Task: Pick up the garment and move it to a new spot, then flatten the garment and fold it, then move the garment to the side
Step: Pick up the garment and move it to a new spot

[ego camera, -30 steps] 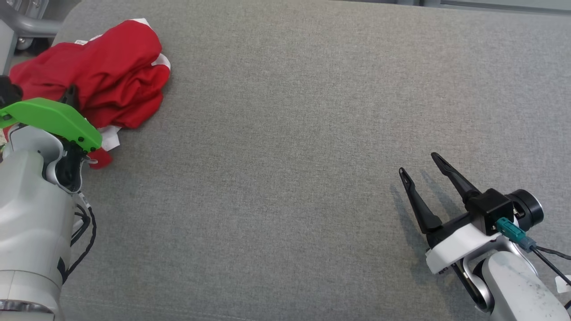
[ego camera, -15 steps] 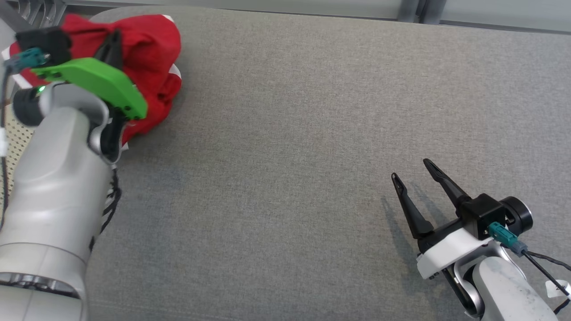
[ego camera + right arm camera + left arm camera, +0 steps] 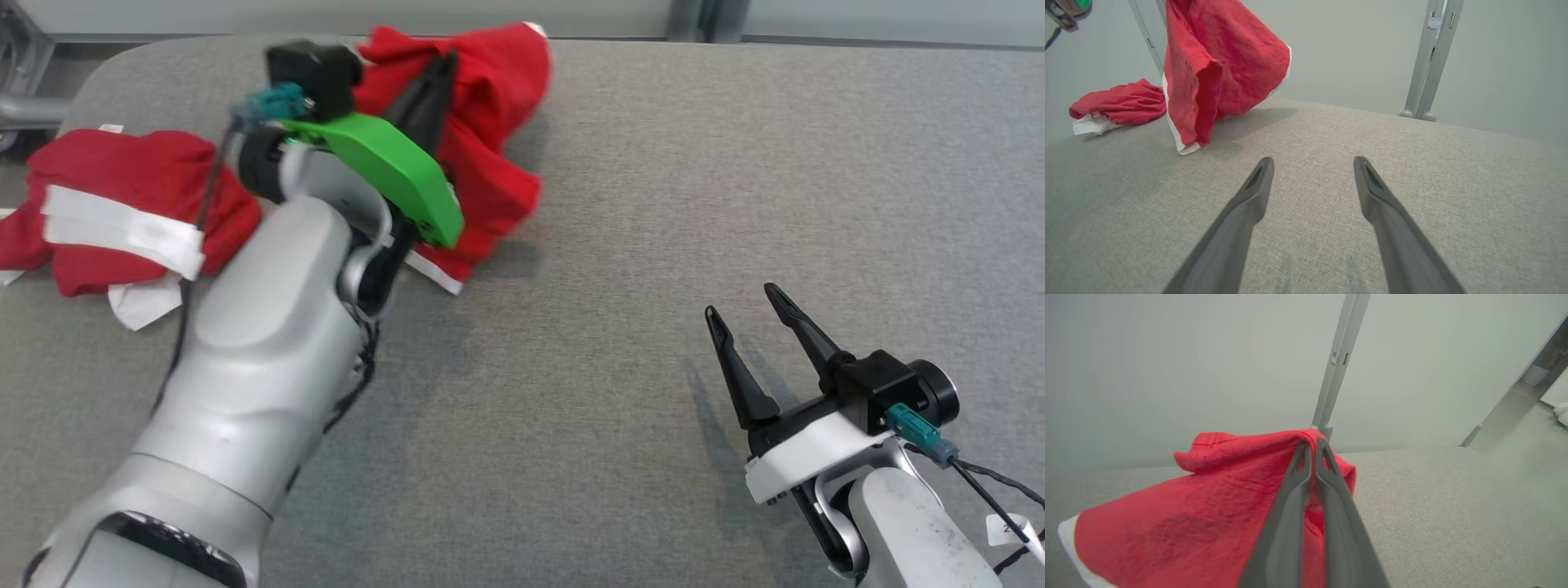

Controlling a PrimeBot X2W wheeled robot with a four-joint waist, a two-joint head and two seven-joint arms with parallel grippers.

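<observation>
A red garment [image 3: 490, 139] with white trim hangs lifted at the back middle of the grey cushioned surface, and my left gripper [image 3: 445, 65] is shut on its upper fold. In the left wrist view the two fingers pinch the red cloth [image 3: 1208, 514] at their tips [image 3: 1312, 443]. In the right wrist view the garment [image 3: 1216, 65] dangles with its white hem just touching the surface. My right gripper [image 3: 740, 300] stands open above the surface at the lower right, apart from the cloth, with nothing between its fingers [image 3: 1253, 192].
A second heap of red cloth with a white band [image 3: 122, 212] lies at the left edge, also in the right wrist view [image 3: 1118, 104]. Grey metal posts [image 3: 1429, 61] stand behind the surface. Bare grey surface [image 3: 637, 245] stretches between the two arms.
My left arm has lifted the red garment and carried it rightward from the far left corner. The head camera has also shifted. The right gripper stays open in place.
</observation>
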